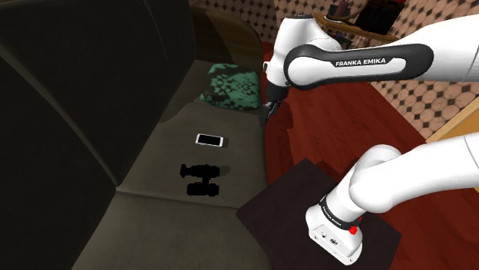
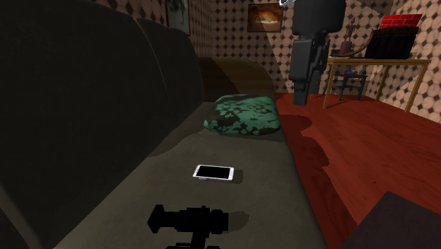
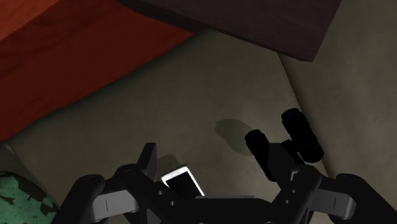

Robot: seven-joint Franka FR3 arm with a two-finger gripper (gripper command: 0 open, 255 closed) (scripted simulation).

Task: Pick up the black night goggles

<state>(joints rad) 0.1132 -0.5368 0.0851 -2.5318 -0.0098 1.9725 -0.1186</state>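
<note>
We see a dark sofa [image 1: 150, 165] with three things lying on its seat. The black night goggles [image 1: 201, 178] sit about in the middle of the seat, halfway between the back and the front edge. They look like two short tubes side by side, and they lie flat. In the second exterior view the goggles [image 2: 189, 221] are the closest thing to us.

A white phone [image 1: 209, 139] with a dark screen lies flat on the seat too, near the goggles but not touching them. Past the phone, a green cushion [image 1: 232, 87] with dark spots rests at the far end of the seat, up against the sofa's armrest.

The white arm [image 1: 345, 61] reaches out from its dark stand [image 1: 295, 203], which stands on the red wood floor [image 1: 322, 130] beside the sofa's front edge. The hand [image 1: 269, 111] hangs in the air over the seat's front edge, near the cushion and well apart from the goggles.

From the wrist view we look down on the seat. The hand [image 3: 222, 162] is let go — its two black fingers stand apart and grip nothing. The phone [image 3: 184, 183] shows far below in the gap between them, and the goggles [image 3: 286, 143] lie on the seat off to one side.
</note>
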